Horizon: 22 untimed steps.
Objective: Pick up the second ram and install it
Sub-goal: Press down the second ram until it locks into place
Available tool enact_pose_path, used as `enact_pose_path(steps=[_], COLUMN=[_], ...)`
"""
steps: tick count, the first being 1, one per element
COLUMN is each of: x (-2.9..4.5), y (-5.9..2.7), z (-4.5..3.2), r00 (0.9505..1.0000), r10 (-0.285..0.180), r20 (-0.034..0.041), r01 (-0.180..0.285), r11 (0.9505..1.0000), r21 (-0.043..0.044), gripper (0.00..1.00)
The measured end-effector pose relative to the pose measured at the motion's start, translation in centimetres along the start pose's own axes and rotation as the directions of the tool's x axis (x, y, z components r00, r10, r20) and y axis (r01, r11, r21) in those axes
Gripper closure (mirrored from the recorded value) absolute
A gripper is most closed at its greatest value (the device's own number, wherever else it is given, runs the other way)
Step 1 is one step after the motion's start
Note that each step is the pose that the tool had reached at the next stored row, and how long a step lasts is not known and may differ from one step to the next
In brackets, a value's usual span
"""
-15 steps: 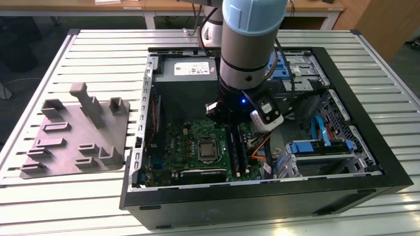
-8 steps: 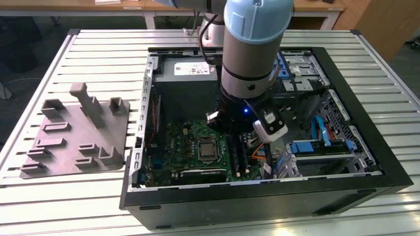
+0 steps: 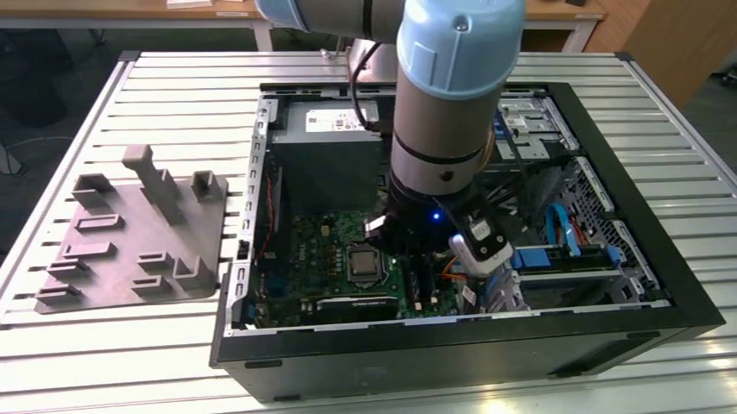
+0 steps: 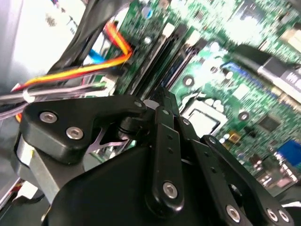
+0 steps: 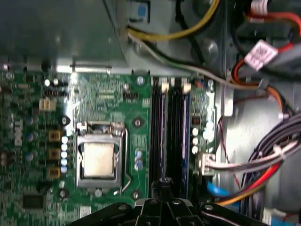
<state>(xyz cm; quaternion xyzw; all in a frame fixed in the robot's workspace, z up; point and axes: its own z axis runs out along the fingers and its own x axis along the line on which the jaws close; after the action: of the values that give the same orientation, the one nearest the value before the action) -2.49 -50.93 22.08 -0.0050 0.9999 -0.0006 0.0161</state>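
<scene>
My gripper (image 5: pixel 164 181) hangs low inside the open computer case (image 3: pixel 645 259), directly over the long black memory slots (image 5: pixel 171 132) of the green motherboard (image 3: pixel 323 246). In the second wrist view its black fingers (image 4: pixel 162 101) meet at the tips, shut, pointing at the same slots (image 4: pixel 162 61). Nothing long shows sticking out between the fingers. I cannot tell the second ram apart from the dark strips in the slots. The arm's blue and black wrist (image 3: pixel 444 129) hides the gripper's tip in the exterior view.
The grey moulded holder tray (image 3: pixel 133 233) lies on the slatted table at the exterior view's left, with no sticks in it. The processor socket (image 5: pixel 99 160) is beside the slots. Bundled cables (image 5: pixel 263 160) and the grey power supply (image 3: pixel 328 129) crowd the case.
</scene>
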Motion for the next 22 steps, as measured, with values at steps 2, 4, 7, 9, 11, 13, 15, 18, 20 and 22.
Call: enact_pose_path(steps=[2,4,7,9,11,13,15,18,20,22], x=[0.01,0.02,0.02,0.02,0.03,0.00,-0.01,-0.03,-0.04,-0.05], y=[-0.14,-0.18,-0.18,-0.17,-0.20,-0.16,-0.15,-0.17,-0.17,-0.18], z=[0.15,0.32,0.56,0.62,0.58,0.33,-0.06,-0.80,-1.28,-1.71], r00=[1.0000,1.0000,1.0000,1.0000,1.0000,1.0000,1.0000,1.0000,1.0000,1.0000], r10=[0.000,0.000,-0.001,-0.002,-0.002,-0.002,-0.002,-0.002,-0.002,-0.002], r20=[-0.0006,-0.0010,-0.0016,-0.0017,-0.0019,-0.0009,-0.0006,-0.0010,-0.0010,-0.0011], r01=[0.000,0.000,0.001,0.002,0.002,0.002,0.002,0.002,0.002,0.002], r11=[1.0000,1.0000,1.0000,1.0000,1.0000,1.0000,1.0000,1.0000,1.0000,1.0000], r21=[0.0026,0.0027,0.0025,0.0023,0.0028,0.0015,0.0016,0.0033,0.0036,0.0037], gripper=[0.89,0.89,0.89,0.89,0.89,0.89,0.89,0.89,0.89,0.89])
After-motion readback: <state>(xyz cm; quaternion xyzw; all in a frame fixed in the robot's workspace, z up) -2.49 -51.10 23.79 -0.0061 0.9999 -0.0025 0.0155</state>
